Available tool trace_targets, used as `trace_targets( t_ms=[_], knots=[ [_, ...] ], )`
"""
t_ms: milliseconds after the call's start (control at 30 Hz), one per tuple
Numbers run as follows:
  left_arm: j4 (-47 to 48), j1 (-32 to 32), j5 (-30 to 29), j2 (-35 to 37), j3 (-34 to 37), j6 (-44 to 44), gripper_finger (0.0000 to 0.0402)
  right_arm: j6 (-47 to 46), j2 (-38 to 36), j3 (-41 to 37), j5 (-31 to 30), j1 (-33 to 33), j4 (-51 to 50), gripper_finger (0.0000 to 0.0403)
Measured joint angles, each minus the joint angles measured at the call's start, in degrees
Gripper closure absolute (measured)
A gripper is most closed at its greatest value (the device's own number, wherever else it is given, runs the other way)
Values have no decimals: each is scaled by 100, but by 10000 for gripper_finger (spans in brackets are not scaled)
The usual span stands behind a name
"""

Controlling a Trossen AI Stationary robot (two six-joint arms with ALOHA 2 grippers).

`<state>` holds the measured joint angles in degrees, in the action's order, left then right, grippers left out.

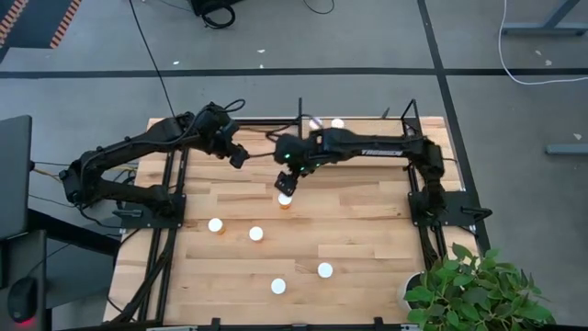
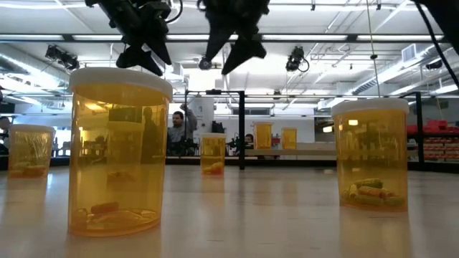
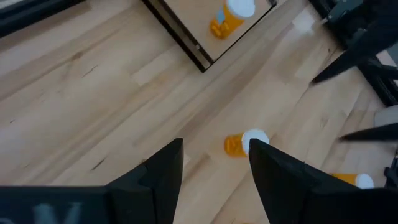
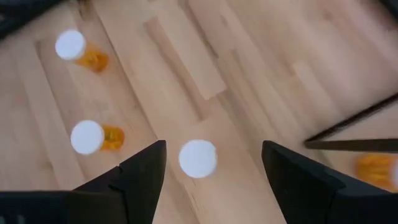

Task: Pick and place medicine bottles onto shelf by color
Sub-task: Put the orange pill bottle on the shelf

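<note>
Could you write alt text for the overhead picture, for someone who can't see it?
From above, two dark robot arms meet over a planked wooden table; the right gripper, jaws open, hangs above a white-capped orange medicine bottle. The left gripper sits nearby, and four more bottles stand scattered nearer the front edge.

arms: dark, jointed | right arm (image 1: 386, 147): white lettering | fingers: black, wedge-shaped

Table (image 1: 367, 221) of pale planked wood with a smooth satin finish, medicine bottles (image 2: 119, 154) of glossy translucent orange plastic with matt white caps, shelf (image 3: 186, 15) of smooth light plywood edged in black metal, tool fingers (image 4: 140, 177) matt black.
</note>
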<state>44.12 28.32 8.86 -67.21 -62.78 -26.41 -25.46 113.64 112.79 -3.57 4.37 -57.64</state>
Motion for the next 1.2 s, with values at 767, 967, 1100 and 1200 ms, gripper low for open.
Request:
trace_targets(
  t_ms=[767, 967, 1100, 1200],
  knots=[
    [766, 13, -166, 379, -536, 349, 212, 1180, 1145, 0, 163, -285, 43, 74],
    [761, 13, -177, 394, -536, 374, 212, 1194, 1228, -93, 145, -257, 149, 63],
    [762, 13, -221, 394, -536, 481, 212, 1171, 1229, -322, 196, -259, 191, 63],
    [763, 13, -289, 392, -536, 492, 212, 1148, 1229, -504, 214, -274, 212, 63]
  ],
)
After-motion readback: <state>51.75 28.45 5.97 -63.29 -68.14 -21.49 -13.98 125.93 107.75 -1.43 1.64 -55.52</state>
